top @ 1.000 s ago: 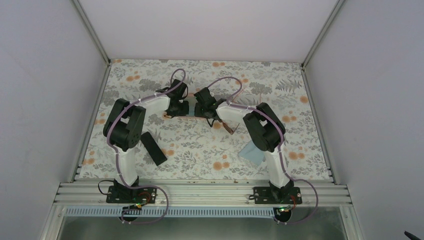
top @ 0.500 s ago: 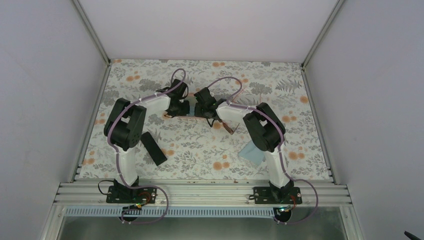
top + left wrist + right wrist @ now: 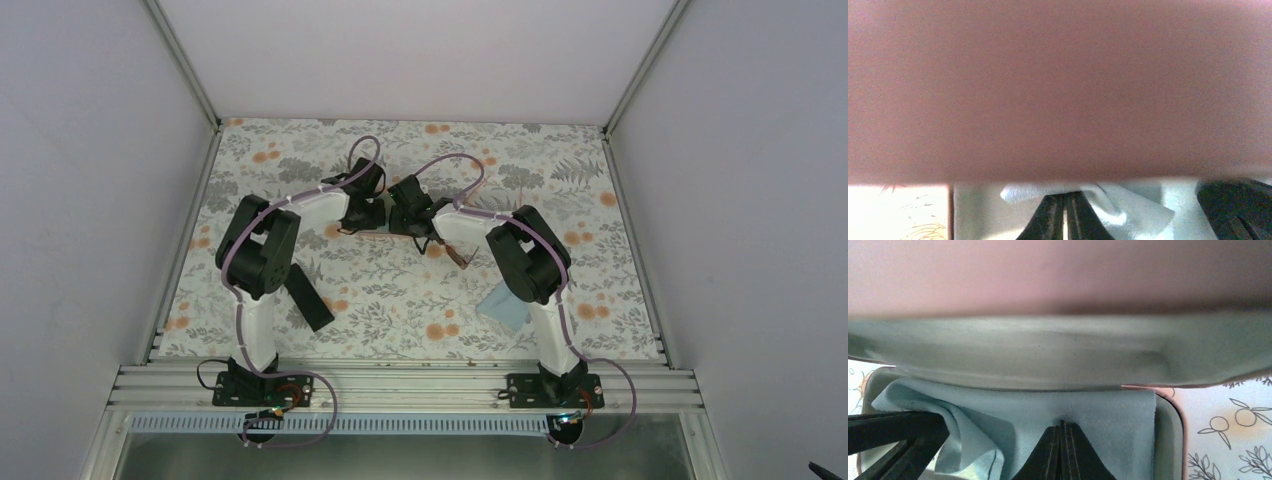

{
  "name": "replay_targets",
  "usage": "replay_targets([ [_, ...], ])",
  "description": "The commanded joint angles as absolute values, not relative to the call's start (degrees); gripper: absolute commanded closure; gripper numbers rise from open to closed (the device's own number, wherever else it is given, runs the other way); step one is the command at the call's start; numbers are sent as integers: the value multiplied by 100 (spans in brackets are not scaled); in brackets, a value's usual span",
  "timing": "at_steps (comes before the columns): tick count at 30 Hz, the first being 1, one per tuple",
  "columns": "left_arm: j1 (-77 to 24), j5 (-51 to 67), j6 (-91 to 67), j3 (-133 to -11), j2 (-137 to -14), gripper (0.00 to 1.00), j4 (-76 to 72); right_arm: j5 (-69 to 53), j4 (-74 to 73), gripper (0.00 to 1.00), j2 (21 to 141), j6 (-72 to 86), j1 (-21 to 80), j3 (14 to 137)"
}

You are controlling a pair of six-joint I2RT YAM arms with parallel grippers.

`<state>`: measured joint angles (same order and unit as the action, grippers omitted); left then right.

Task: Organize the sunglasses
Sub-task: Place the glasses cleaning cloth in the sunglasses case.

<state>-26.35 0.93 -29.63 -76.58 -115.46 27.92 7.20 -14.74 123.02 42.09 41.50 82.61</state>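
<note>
L and R arms both reach to the far centre of the floral table [image 3: 600, 200], wrists nearly touching over an open pink case [image 3: 1176, 426]; top view hides the case almost wholly under the two wrists.

R gripper [image 3: 1060, 432]: fingers closed flat together, no gap, tips down on a light-blue cloth [image 3: 1108, 415] lying inside the case; nothing seen between them. The raised lid [image 3: 1048, 275] fills the upper part of the R wrist view, its grey-green lining [image 3: 1048, 355] facing the cam.

L gripper [image 3: 1065, 200]: fingers also together w/ only a thin slit, tips meeting a bunched fold of the same cloth; can't tell if the fold is pinched. L wrist view is mostly pink blur from the lid; the R gripper shows as a dark shape at its lower right.

Sunglasses: dark brown pair [image 3: 459, 256] on the table just near-left of the R arm's elbow, partly hidden by the forearm, outside the case. Pale pair not made out; can't tell whether it lies under the cloth.

Black case [image 3: 307, 297] lies closed, angled, near the L arm's upright link; a 2nd blue cloth [image 3: 503, 305] lies by the R arm, near side, partly under it.
</note>
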Motion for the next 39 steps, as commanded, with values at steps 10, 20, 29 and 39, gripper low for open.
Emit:
replay_targets([
  [10,-2699,-419,-3138,-7414,-11412,98,3085,904,-1640,96,12470,4342,4075,8037],
  [20,-2457,-581,-3314,-7023,-10547,98,2959,633,-1534,96,12461,4285,4073,8026],
  [29,-2242,749,-3540,-6464,-10246,76,1842,639,-1556,95,12267,3896,4065,8140],
  [39,-2176,1244,-4258,-5816,-10424,64,97,446,-1513,96,12368,3876,4052,8092],
])
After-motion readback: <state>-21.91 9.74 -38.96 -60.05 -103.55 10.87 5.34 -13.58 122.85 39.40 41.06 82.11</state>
